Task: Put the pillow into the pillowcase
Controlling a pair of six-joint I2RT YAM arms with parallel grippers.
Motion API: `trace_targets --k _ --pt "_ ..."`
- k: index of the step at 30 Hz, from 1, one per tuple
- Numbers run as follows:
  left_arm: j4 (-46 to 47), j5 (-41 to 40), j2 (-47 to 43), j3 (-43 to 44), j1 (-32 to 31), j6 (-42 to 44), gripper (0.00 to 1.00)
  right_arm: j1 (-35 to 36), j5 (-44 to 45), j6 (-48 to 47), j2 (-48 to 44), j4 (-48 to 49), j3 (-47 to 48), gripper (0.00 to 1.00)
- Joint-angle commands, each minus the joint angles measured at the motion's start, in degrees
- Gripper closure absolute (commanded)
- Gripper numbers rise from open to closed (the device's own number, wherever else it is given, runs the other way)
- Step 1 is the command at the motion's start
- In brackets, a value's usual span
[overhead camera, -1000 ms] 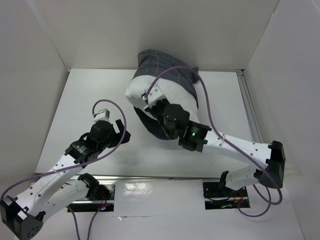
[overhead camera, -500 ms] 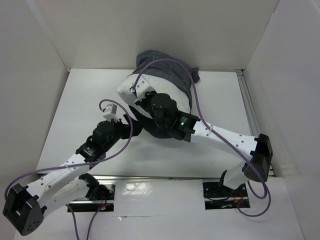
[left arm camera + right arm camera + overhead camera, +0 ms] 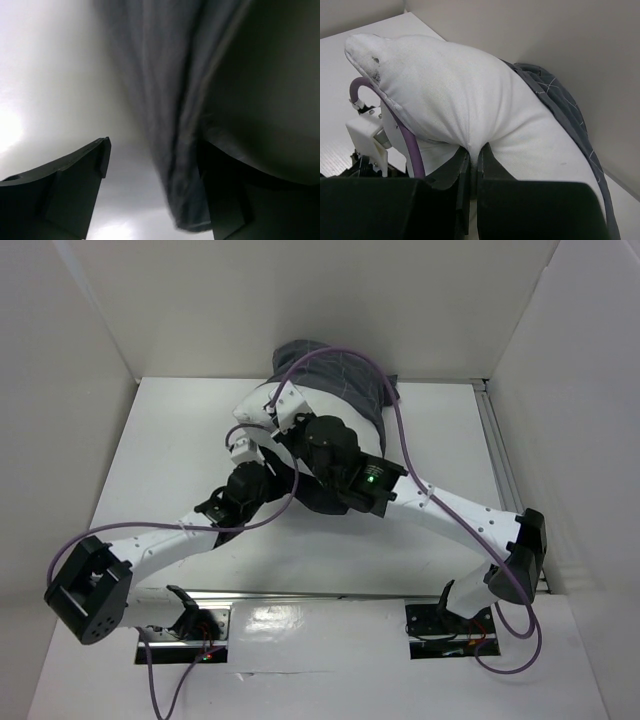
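Observation:
The white pillow (image 3: 252, 412) is held up at the back middle, its far end inside the dark grey checked pillowcase (image 3: 345, 380). The pillowcase's loose lower edge (image 3: 318, 498) hangs down to the table. My right gripper (image 3: 288, 432) is shut on a pinched fold of the pillow (image 3: 465, 95), and the right wrist view (image 3: 476, 154) shows it; the pillowcase (image 3: 560, 102) wraps the pillow's right side. My left gripper (image 3: 262, 464) is open just below the pillow. In the left wrist view (image 3: 155, 170) a hanging fold of pillowcase (image 3: 167, 120) lies between the jaws, near the right finger.
White walls close the table in at the back and on both sides. A metal rail (image 3: 497, 455) runs along the right edge. Purple cables (image 3: 400, 430) loop over both arms. The left arm's white camera block (image 3: 367, 137) sits just under the pillow.
My left arm has reached forward and to the right, from open table to under the pillow at the pillowcase's edge. My right gripper carried the pillow a little left and back.

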Motion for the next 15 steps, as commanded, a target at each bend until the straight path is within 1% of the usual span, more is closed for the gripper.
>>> trace_targets --k 1,3,4,5,7,8,10,11,12,13,14,15 --pt "6.2 -1.8 2.1 4.2 -0.3 0.3 0.19 -0.6 0.1 2.2 -0.9 1.7 3.3 1.0" --pt "6.2 -1.8 3.1 4.7 -0.3 0.3 0.37 -0.6 0.6 2.8 -1.5 1.7 2.0 1.0" --pt "6.2 -1.8 4.1 4.7 0.4 0.3 0.71 -0.6 0.6 3.3 -2.1 1.7 2.0 1.0" --pt "5.0 -1.8 4.1 5.2 0.4 0.3 0.99 -0.6 0.6 3.9 -2.1 1.1 1.3 1.0" --pt "1.7 -2.6 4.6 6.1 0.4 -0.6 1.0 -0.6 -0.1 4.7 -2.7 -0.5 0.1 1.0" --pt "0.4 -3.9 2.7 6.1 0.4 -1.1 1.0 -0.6 -1.6 5.8 -3.4 -1.2 -0.5 1.0" --pt "-4.2 -5.8 -1.1 5.5 0.4 -1.1 1.0 -0.6 -4.6 6.8 -4.0 -2.7 -4.7 1.0" --pt "-5.4 -7.5 -6.5 4.0 0.4 -1.1 1.0 -0.6 -8.0 8.3 -4.5 -1.8 -7.1 1.0" --pt "-6.3 -8.1 -9.4 3.2 0.4 -1.1 1.0 -0.6 -10.2 8.3 -4.5 -1.0 -12.0 1.0" --pt "-8.3 -8.1 -15.2 2.7 -0.1 -0.4 1.0 -0.6 -12.2 9.2 -3.5 0.9 -14.2 1.0" --pt "-9.1 -8.1 -15.2 2.2 -0.6 0.5 1.0 -0.6 -14.9 11.5 -2.4 1.7 -15.9 1.0" --pt "-10.4 -8.1 -20.0 2.2 -0.6 1.2 1.0 -0.6 -15.9 12.2 -0.9 2.5 -18.4 1.0"
